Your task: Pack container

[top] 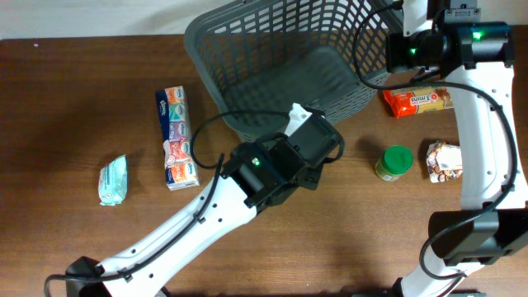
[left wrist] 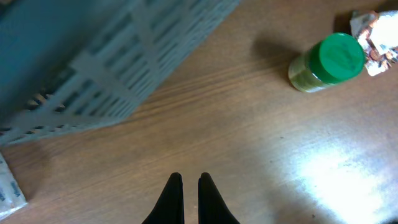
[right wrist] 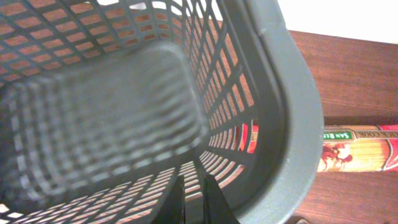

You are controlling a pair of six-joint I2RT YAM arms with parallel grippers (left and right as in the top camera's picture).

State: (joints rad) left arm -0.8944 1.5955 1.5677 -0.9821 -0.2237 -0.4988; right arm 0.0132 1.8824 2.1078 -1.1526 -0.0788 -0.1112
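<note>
Basket (top: 200,43) empty, looks light, stiff, slick plastic | best hold: solid rim | left gripper (left wrist: 191,190) pinched together, empty | right gripper (right wrist: 192,198) together, over basket interior

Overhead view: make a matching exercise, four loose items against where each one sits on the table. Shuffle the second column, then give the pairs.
Things:
1. green-lidded jar
2. long multicolour pack
3. red-orange packet
4. pale green pouch

Places:
A. nearest the picture's left edge
B. right beside the crumpled snack bag
C. close by the basket, on its picture-right side
D. picture-left of the basket, lying lengthwise up the picture

Pairs: 1-B, 2-D, 3-C, 4-A
</note>
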